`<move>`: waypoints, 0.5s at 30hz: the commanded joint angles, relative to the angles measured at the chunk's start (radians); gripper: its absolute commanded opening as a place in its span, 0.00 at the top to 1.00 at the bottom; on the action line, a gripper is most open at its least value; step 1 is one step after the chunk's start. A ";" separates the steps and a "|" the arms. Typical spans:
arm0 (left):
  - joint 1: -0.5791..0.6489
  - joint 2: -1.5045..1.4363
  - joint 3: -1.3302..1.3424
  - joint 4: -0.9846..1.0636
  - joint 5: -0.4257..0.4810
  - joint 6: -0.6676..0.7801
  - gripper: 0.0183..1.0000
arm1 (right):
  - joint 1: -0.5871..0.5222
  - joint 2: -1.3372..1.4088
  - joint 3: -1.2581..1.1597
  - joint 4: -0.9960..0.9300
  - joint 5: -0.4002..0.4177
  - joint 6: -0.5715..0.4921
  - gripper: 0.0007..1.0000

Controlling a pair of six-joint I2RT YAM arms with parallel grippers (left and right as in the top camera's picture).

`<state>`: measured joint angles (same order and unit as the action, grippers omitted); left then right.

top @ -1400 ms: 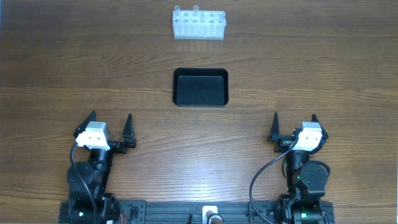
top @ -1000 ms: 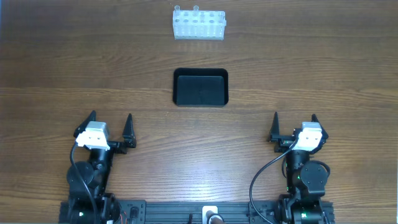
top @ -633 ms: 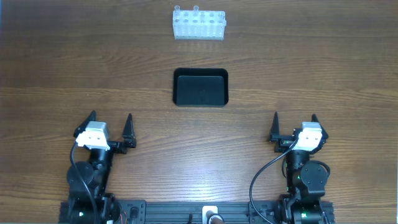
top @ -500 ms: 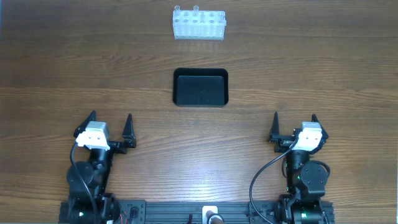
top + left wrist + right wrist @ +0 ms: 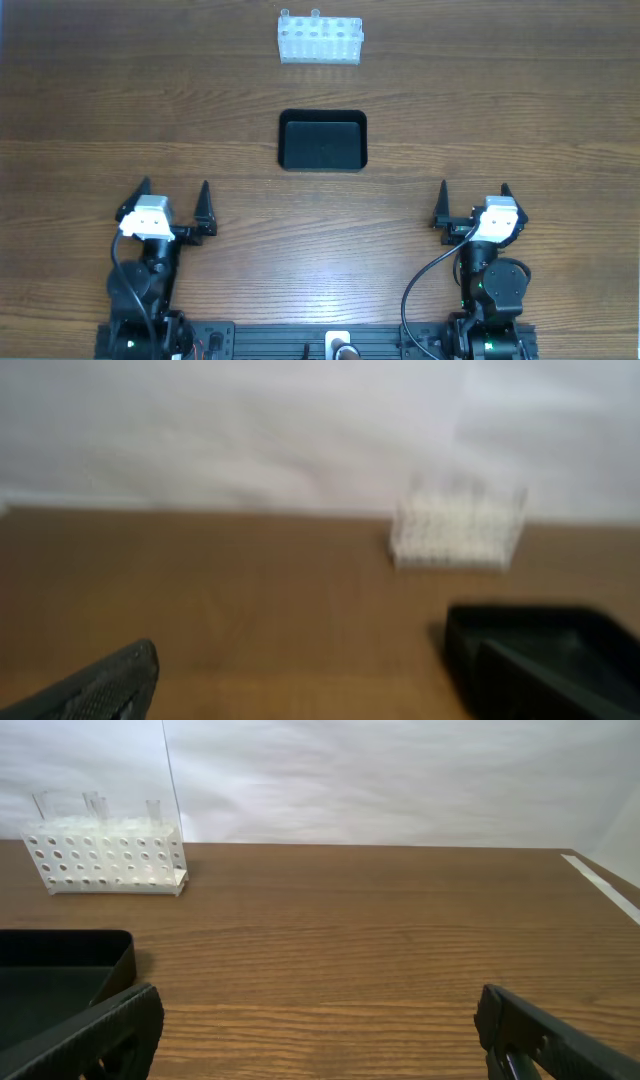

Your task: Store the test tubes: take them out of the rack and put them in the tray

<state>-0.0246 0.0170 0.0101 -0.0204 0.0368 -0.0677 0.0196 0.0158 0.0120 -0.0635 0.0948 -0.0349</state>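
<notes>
I see both arms folded back over their bases at the near edge of the desk (image 5: 500, 100), wrists low. The left end effector (image 5: 174, 190) is spread wide and holds nothing; the right end effector (image 5: 473, 190) is spread the same way. The test tubes (image 5: 315, 14) stand upright in the clear rack (image 5: 319, 40) at the far edge. The black tray (image 5: 322, 145) lies between rack and arms.
</notes>
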 commanded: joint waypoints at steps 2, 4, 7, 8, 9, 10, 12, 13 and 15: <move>0.004 0.169 0.011 0.318 -0.024 0.008 0.00 | -0.007 -0.011 -0.007 -0.004 -0.011 -0.004 0.01; 0.003 0.293 0.043 0.420 0.000 0.008 0.00 | -0.007 -0.011 -0.007 -0.004 -0.011 -0.004 0.01; -0.002 0.508 0.141 0.520 0.027 0.008 0.00 | -0.007 -0.011 -0.007 -0.004 -0.011 -0.004 0.01; -0.013 0.607 0.206 0.531 0.026 0.008 0.00 | -0.007 -0.011 -0.007 -0.004 -0.011 -0.004 0.01; -0.021 0.667 0.253 0.529 0.024 0.008 0.00 | -0.007 -0.011 -0.007 -0.004 -0.011 -0.004 0.01; -0.028 0.731 0.303 0.528 0.021 0.008 0.00 | -0.007 -0.011 -0.007 -0.004 -0.011 -0.004 0.01; -0.047 0.877 0.430 0.521 0.018 0.008 0.00 | -0.007 -0.011 -0.007 -0.004 -0.011 -0.004 0.01; -0.058 0.951 0.499 0.513 0.018 0.008 0.00 | -0.007 -0.011 -0.007 -0.004 -0.011 -0.004 0.01; -0.080 1.081 0.624 0.483 0.018 0.008 0.00 | -0.007 -0.011 -0.007 -0.004 -0.011 -0.004 0.01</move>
<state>-0.0750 0.9436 0.4683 0.4820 0.0422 -0.0673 0.0196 0.0158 0.0113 -0.0639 0.0872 -0.0349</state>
